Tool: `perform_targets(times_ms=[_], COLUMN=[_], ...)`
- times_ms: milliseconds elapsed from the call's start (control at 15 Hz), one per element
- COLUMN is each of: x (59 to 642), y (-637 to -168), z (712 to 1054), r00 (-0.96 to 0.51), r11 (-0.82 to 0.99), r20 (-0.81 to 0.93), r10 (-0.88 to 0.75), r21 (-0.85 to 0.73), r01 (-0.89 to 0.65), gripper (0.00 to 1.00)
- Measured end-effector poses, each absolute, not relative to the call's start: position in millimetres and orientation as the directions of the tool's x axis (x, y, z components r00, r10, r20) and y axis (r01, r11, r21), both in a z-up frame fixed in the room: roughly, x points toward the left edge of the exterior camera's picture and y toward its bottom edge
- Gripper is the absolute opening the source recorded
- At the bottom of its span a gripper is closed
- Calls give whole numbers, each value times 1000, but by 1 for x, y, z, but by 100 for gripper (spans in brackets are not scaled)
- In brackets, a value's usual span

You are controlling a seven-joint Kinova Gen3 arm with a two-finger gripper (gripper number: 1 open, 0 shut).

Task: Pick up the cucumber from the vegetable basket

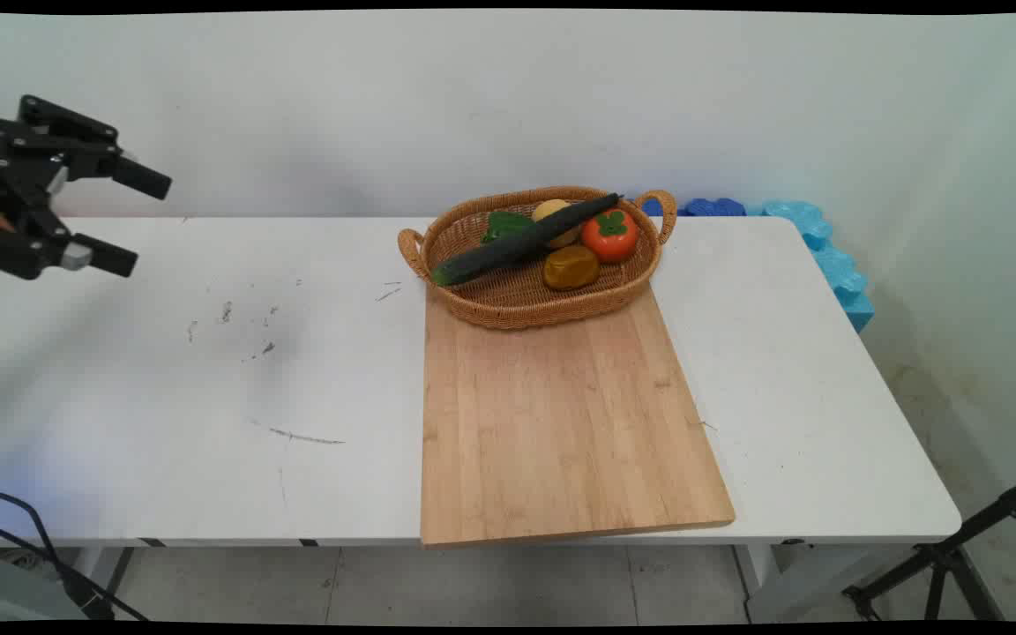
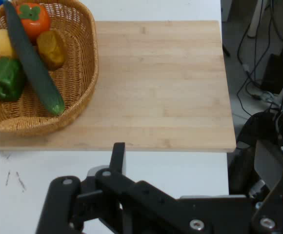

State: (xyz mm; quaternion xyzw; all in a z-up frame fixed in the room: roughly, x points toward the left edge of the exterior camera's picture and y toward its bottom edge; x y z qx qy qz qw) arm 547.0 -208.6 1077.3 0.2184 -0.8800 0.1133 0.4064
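The tool [image 1: 124, 220], spread wide and empty, is held at nine o'clock above the bench [image 1: 208, 370]; the basket [image 1: 508, 304] could be knocked by a careless sweep.

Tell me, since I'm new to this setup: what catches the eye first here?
The wicker basket of produce at the table's far side: a long cucumber lies across it beside an orange persimmon. It rests on the far end of a large wooden board. The gripper hangs open at far left, holding nothing.

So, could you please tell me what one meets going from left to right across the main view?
hand → wooden board → persimmon in the basket → blue foam blocks → tripod
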Motion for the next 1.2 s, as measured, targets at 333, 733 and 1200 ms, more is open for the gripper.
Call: perform_targets(times_ms=[333, 733, 1200], x=[527, 472, 407], y=[-245, -317, -406], z=[1083, 1082, 1044], r00=[-570, -561, -523], r11=[852, 797, 695], r20=[750, 716, 663], r10=[-335, -416, -535], r21=[-17, -10, -7], r01=[-524, -604, -719], gripper=[100, 100, 100])
